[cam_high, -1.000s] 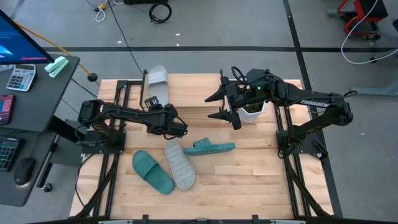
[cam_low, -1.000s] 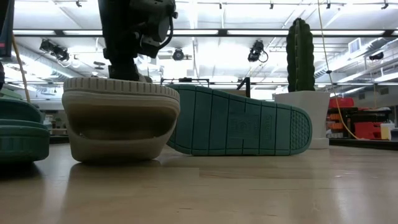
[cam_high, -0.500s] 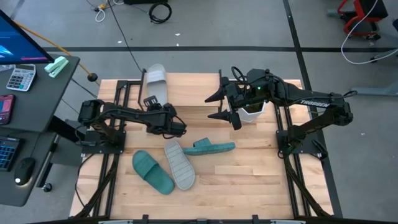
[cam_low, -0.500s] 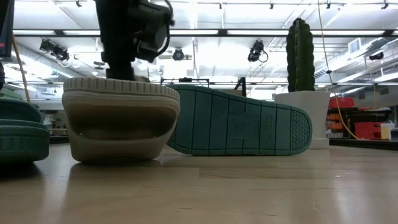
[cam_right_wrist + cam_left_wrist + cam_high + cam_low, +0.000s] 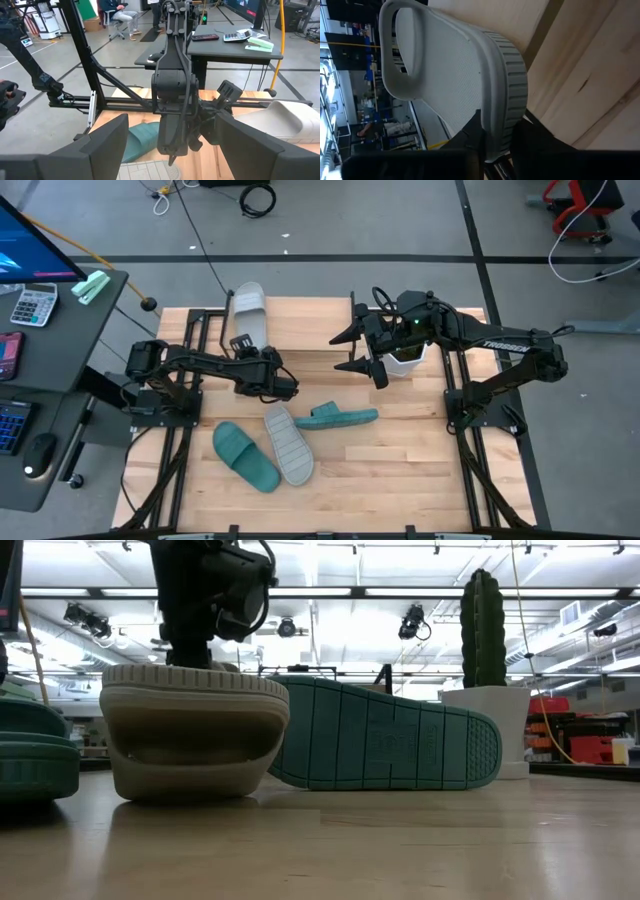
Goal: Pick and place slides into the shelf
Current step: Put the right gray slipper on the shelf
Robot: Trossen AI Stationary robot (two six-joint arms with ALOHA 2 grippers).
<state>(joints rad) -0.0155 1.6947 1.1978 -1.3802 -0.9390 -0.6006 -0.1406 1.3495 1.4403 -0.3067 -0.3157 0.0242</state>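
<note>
Left gripper [image 5: 243,343] reaches toward the table's far edge, fingers clamped; right gripper [image 5: 349,350] hovers mid-table, fingers spread wide.

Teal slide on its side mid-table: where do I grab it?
Pinch the teal slide by its upturned long edge, coming straight down with the right gripper, one finger on the sole and one on the footbed. It stands on edge, with the ribbed sole facing the low camera.

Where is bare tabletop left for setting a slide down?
Bare wood lies right of the tipped teal slide, toward the right edge, and along the near edge. The centre-left is crowded: teal slide, grey slide, left hand holding another.
</note>
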